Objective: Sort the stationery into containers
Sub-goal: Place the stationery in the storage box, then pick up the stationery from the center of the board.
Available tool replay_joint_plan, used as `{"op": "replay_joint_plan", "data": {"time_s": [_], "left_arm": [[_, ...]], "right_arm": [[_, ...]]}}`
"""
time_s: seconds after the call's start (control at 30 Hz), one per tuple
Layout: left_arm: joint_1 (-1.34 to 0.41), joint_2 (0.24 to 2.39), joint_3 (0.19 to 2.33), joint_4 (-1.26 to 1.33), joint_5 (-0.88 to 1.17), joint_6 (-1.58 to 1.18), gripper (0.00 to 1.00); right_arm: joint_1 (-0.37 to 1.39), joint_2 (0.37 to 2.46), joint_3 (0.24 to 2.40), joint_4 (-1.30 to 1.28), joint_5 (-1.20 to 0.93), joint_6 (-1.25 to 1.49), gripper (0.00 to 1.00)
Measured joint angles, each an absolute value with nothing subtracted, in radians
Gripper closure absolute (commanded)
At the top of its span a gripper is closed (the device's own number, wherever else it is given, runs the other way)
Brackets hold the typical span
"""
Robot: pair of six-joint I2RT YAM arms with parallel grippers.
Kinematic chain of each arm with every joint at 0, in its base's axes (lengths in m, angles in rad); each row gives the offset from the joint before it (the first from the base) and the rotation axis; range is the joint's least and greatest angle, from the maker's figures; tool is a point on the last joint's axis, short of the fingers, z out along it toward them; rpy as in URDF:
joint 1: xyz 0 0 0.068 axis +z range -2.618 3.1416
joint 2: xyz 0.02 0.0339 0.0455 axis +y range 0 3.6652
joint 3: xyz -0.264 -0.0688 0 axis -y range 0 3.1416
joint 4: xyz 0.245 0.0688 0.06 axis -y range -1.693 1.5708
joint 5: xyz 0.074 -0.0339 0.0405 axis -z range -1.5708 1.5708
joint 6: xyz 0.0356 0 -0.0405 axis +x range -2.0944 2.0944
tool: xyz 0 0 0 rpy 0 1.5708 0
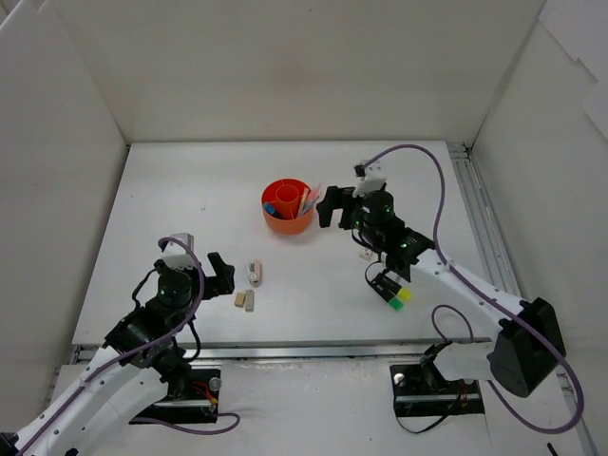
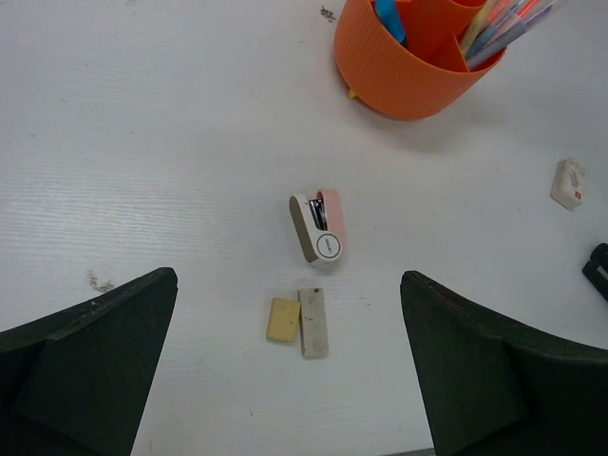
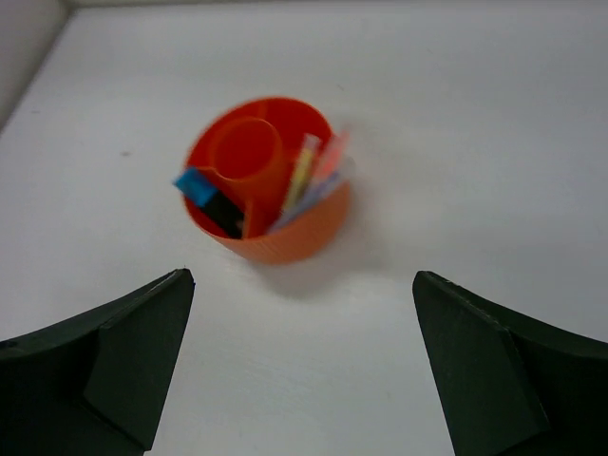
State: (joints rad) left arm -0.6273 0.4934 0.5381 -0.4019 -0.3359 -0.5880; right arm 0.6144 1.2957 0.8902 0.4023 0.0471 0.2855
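- Right gripper [image 1: 326, 206]: jaws wide apart, empty, just right of the organiser.
- Left gripper [image 1: 221, 274]: jaws wide apart, empty, near the erasers.
- Orange organiser [image 1: 285, 226]: mid-table, pens [image 1: 309, 199] inside.
- Two tan erasers [image 1: 244, 300]: touching, below a stapler [image 1: 255, 272].

On the white table [image 1: 171, 190], the round orange organiser [image 1: 288, 221] holds pens [image 1: 309, 199] and a blue-ended item [image 1: 270, 204], and the right gripper [image 1: 328, 206] hangs just beside its right side. Two highlighters [image 1: 394, 294] with green and yellow ends lie under the right arm, near a small white piece [image 1: 365, 254]. The left gripper [image 1: 222, 274] sits near a small pink-and-white item [image 1: 255, 272] and two tan erasers [image 1: 245, 300] lying side by side.
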Motion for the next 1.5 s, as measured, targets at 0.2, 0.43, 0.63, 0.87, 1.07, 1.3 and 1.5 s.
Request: {"op": "replay_joint_plan", "data": {"time_s": [0.2,0.43,0.63,0.87,1.07,1.3,1.5], "left_arm": [[-0.634,0.492,0.528,-0.355,-0.289,-0.580,0.01],[-0.634,0.494,0.527,-0.346,-0.256,-0.579,0.00],[-0.634,0.500,0.527,-0.346,-0.236,-0.579,0.01],[-0.634,0.524,0.527,-0.339,-0.225,-0.575,0.01],[-0.634,0.546,0.527,-0.336,-0.224,-0.574,0.01],[-0.634,0.540,0.527,-0.334,-0.224,-0.566,0.01],[-0.634,0.518,0.526,-0.332,-0.224,-0.561,0.01]], "right_arm": [[0.568,1.195,0.863,-0.091,0.299,0.567,0.02],[0.406,1.160,0.715,-0.355,0.212,0.741,0.02],[0.379,1.186,0.661,-0.402,0.124,0.756,0.02],[0.434,1.241,0.650,-0.351,0.090,0.700,0.02],[0.454,1.377,0.662,-0.324,0.072,0.614,0.02],[0.521,1.396,0.693,-0.313,-0.010,0.550,0.08],[0.617,1.471,0.750,-0.310,-0.058,0.511,0.11]]}}
